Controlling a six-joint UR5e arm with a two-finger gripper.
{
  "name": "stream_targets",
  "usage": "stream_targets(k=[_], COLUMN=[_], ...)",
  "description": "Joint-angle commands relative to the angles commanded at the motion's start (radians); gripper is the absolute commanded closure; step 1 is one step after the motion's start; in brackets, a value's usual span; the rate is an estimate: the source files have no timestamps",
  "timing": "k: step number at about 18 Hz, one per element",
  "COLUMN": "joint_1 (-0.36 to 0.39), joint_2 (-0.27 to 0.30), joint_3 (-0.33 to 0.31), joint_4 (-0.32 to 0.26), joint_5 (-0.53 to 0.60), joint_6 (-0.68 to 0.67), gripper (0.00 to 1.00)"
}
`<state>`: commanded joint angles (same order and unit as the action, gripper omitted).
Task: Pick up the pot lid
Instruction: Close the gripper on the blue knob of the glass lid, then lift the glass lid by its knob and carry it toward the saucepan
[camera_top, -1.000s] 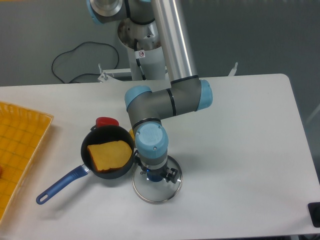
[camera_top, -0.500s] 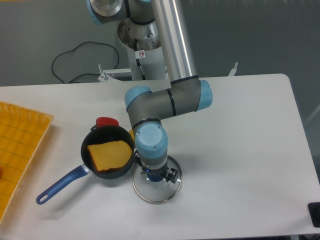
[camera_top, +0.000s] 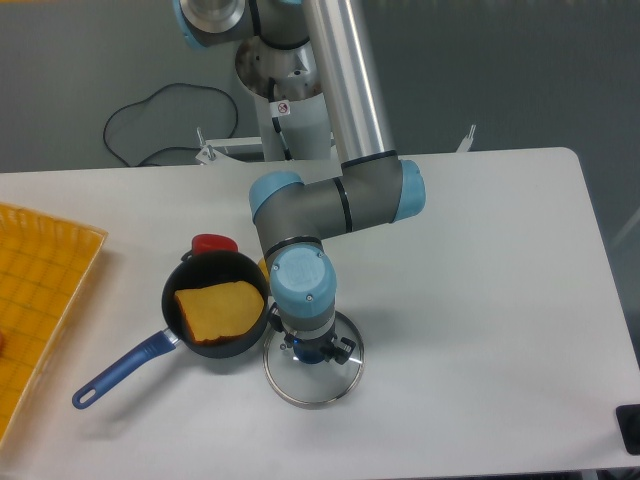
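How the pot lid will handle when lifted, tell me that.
The lid should stay stiff: its clear disc has a shiny, metal-looking rim. If that disc is glass, as it looks, expect it to be fairly heavy and breakable if knocked. Held only by its small, rounded blue knob, it could tilt or swivel.

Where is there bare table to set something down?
Widest: the white table picture-right of the glass lid. Smaller: between the blue handle and the yellow bin. Crowded: around the pincer, where black pan and lid sit close.

One claw (camera_top: 311, 334), one lid (camera_top: 314, 386), one pan (camera_top: 212, 267), one red object (camera_top: 213, 243), one yellow crate (camera_top: 50, 262)
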<state>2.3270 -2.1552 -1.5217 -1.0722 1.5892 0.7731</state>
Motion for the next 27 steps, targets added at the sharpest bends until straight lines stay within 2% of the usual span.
stream_targets(k=[3, 6, 10, 17, 21, 25, 27], joint_1=[0.006, 0.008, 0.008, 0.025, 0.015, 0.014, 0.012], joint_2=[0.002, 0.014, 0.041, 0.086, 0.149, 0.198, 0.213], joint_3=[0.015, 0.035, 0.044, 0.084, 0.092, 0.091, 0.078], joint_4=[-0.028, -0.080, -0.114, -0.176, -0.238, -0.310, -0.314], joint_5=[-0.003, -0.002, 0.006, -0.002, -0.014, -0.034, -0.035], joint_6=[0.003, 0.011, 0.139, 0.213, 0.281, 0.290, 0.291], gripper=[0.64, 0.64, 0.64, 0.64, 0.64, 0.64, 0.64])
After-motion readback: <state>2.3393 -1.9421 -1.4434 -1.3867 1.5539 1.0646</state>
